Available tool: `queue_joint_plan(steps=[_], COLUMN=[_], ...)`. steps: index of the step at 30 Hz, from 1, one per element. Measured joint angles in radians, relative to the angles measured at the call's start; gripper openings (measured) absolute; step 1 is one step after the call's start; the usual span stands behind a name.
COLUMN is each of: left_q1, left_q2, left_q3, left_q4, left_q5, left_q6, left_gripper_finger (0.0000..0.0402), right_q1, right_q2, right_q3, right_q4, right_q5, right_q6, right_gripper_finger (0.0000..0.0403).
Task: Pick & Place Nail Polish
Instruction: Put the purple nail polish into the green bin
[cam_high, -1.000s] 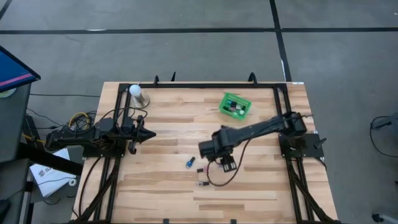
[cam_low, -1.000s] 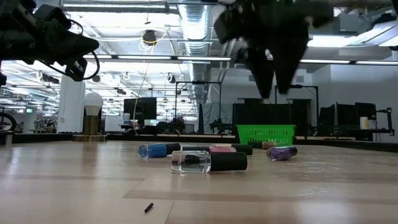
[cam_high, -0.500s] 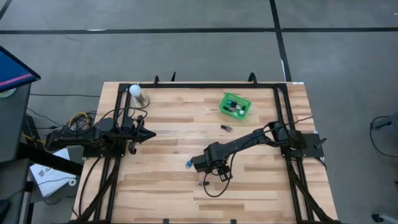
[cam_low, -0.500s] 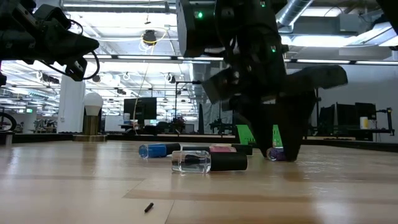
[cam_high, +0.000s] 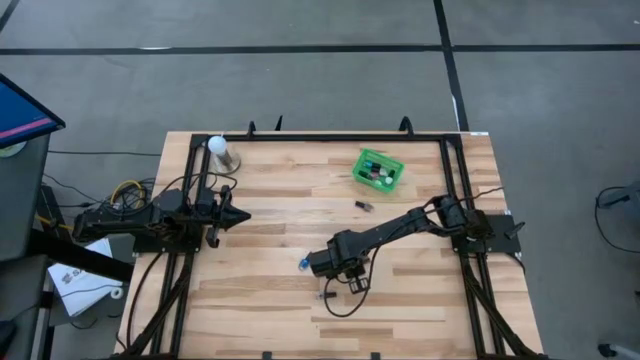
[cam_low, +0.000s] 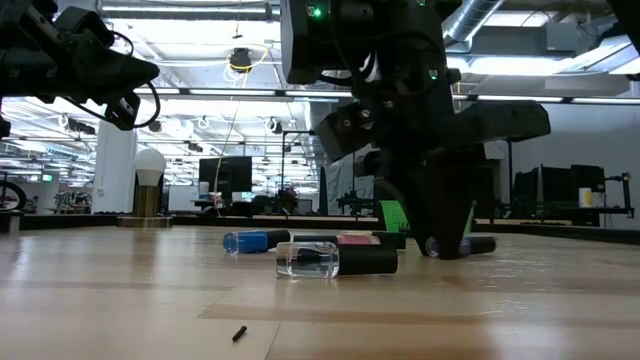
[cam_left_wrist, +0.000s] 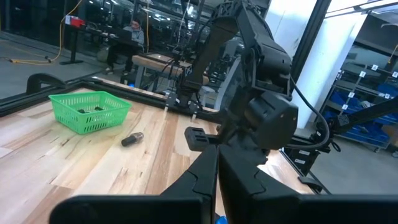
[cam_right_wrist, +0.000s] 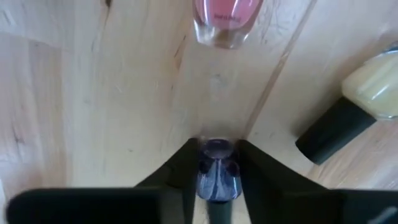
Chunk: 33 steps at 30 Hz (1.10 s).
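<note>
Industrial lab: exposed ceiling ducts (cam_low: 300, 40), workbenches (cam_low: 300, 215), concrete floor (cam_high: 300, 80).

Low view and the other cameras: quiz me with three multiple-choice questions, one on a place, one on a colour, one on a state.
1. Where is the green mesh basket?
A. far right part of the wooden table
B. near left corner
C. off the table

2. What colour is the small bottle between the right end effector fingers?
A. yellow
B. purple
C. green

3. How are the left end effector fingers?
A. wide open
B. shut
C. holding a bottle

Answers: 1 A, the high view shows it there. 2 B, the right wrist view shows the purple nail polish bottle clamped. 3 B, its tips meet in a point.
</note>
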Motion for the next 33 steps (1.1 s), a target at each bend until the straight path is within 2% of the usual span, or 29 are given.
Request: queue_joint_plan(steps=[4,20,26,33], left_q1=[0.0,0.0,0.0,0.0], left_q2=[0.0,0.0,0.0,0.0], left_q3=[0.0,0.0,0.0,0.0], left_q4=[0.0,0.001,0.001,0.001], left_q5=[0.0,0.0,0.0,0.0], left_q6=[0.0,0.0,0.0,0.0], left_gripper_finger=[0.0008,0.0008,0.0008,0.0008], right_q1=[0.001,-0.011,-0.019,0.017], right_q2=[0.002,-0.029,-0.131,-0.285], right_q3=[0.001,-0.006,-0.005,-0.034], right_q4=[0.014,0.028,0.029,0.027], right_q5=[0.0,-0.027,-0.023,-0.012], right_q6=[0.021,0.168,0.249,0.254], right_gripper_finger=[0.0063,0.0035,0.0077,0.0172])
